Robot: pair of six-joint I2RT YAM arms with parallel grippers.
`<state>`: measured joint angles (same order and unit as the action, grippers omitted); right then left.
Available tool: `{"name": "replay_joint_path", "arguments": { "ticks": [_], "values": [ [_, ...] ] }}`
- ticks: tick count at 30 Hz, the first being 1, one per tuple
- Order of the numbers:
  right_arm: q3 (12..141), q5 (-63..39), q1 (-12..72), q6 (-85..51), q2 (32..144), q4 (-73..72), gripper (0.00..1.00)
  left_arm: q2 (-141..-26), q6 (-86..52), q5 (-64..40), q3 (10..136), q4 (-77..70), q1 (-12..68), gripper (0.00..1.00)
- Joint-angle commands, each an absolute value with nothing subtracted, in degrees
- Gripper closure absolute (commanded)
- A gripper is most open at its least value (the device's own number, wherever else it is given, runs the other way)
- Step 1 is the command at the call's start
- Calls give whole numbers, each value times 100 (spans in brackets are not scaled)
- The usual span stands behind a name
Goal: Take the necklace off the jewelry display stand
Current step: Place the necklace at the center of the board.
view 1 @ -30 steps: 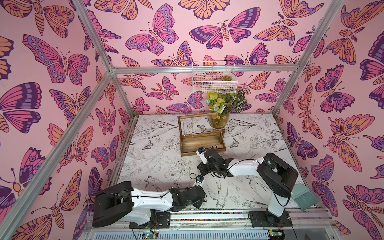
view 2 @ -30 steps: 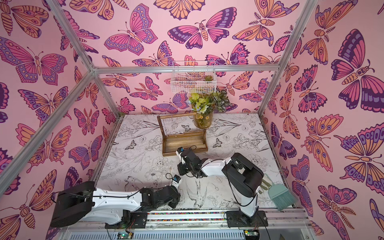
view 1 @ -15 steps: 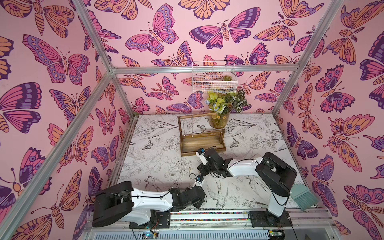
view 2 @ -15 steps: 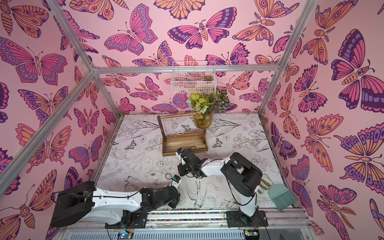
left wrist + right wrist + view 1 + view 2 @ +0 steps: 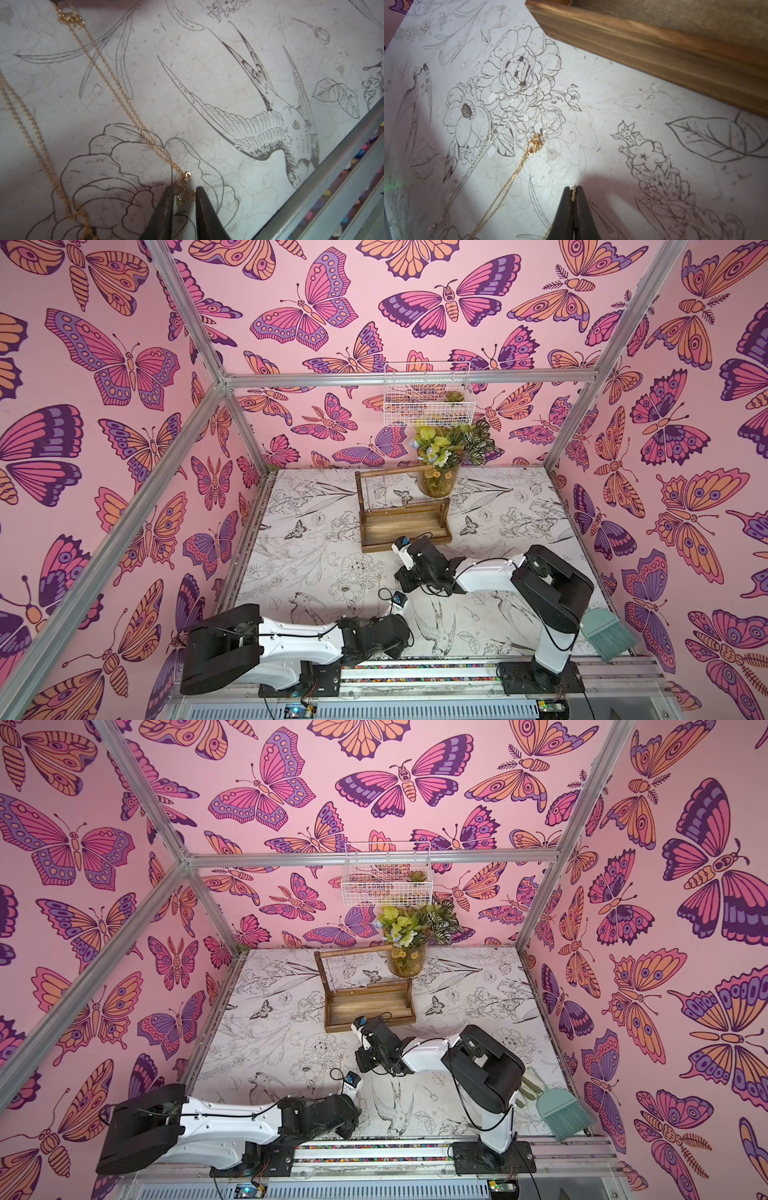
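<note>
The brown wooden jewelry display stand [image 5: 401, 526] [image 5: 368, 1006] stands at the table's back middle, and its base edge [image 5: 654, 54] shows in the right wrist view. A gold necklace [image 5: 116, 91] lies stretched on the printed table in front of the stand. Its small pendant [image 5: 184, 188] rests between the tips of my left gripper [image 5: 182, 192], whose jaws stand slightly apart. My right gripper [image 5: 573, 190], close to the stand's front, is shut on a few gold chain links. A bunched clasp end of gold chain [image 5: 534, 144] lies on the table ahead of it.
A silver chain [image 5: 477, 158] lies beside the gold one, and a second gold strand [image 5: 31, 124] runs past my left gripper. A vase of flowers [image 5: 438, 481] stands behind the stand, under a white wire basket [image 5: 428, 400]. A teal brush [image 5: 606, 635] lies front right.
My left gripper's jaws have parted a little around the pendant. Both arms have stayed nearly where they were.
</note>
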<state>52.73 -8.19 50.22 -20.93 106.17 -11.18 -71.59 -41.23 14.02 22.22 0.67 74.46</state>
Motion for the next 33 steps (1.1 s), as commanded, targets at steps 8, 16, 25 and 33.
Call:
{"name": "replay_joint_path", "arguments": {
  "ticks": [8, 16, 25, 33],
  "values": [
    [5447, -731, 4970, -1975, 10787, -947, 100, -6626, -4101, 1608, 2101, 714, 7515, 60],
    [5555, -642, 4933, -1977, 10838, -888, 100, -6378, -4080, 1599, 2134, 944, 7559, 57],
    [5640, -642, 4917, -1959, 10835, -800, 72, -6044, -4061, 1608, 2171, 1270, 7585, 52],
    [5682, -500, 4913, -1960, 10634, -619, 62, -5668, -3940, 1687, 2267, 1619, 7603, 49]
  ]
}}
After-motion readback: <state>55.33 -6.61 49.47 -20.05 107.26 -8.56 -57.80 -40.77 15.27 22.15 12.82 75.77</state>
